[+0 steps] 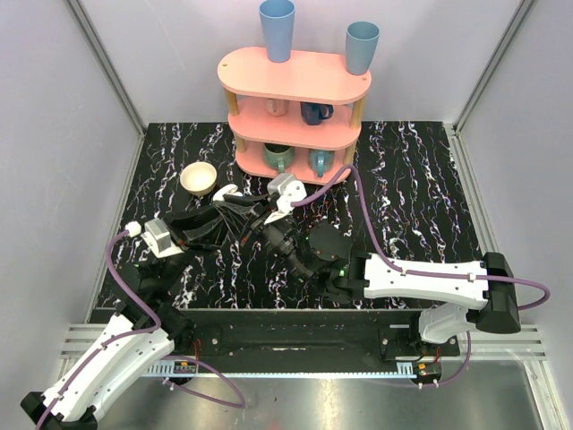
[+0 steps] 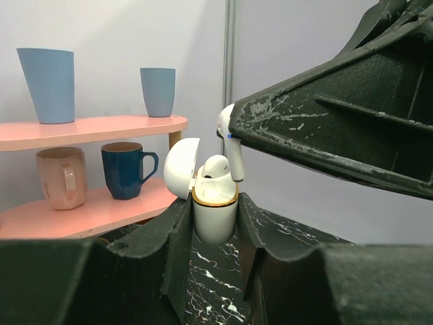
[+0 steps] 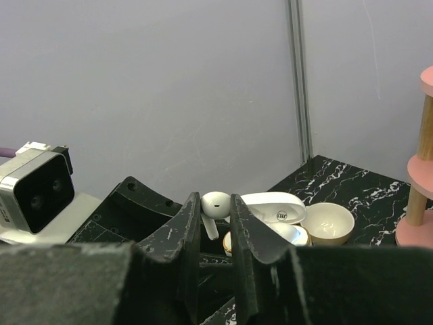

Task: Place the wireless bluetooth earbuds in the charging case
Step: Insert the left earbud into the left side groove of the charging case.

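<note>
My left gripper (image 2: 215, 215) is shut on the white charging case (image 2: 215, 218), held upright above the table with its lid (image 2: 181, 168) open. One white earbud (image 2: 216, 166) sits in the case. My right gripper (image 3: 215, 211) is shut on a second earbud (image 3: 215, 203), stem down, just above the case's gold rim; it also shows in the left wrist view (image 2: 229, 139). In the top view the two grippers meet left of centre, the left gripper (image 1: 235, 202) with the case (image 1: 224, 192) and the right gripper (image 1: 254, 213) beside it.
A cream bowl (image 1: 198, 177) stands on the black marbled table (image 1: 421, 197) just behind the grippers. A pink three-tier shelf (image 1: 295, 98) with mugs and two blue cups (image 1: 277, 29) stands at the back. White walls enclose the table.
</note>
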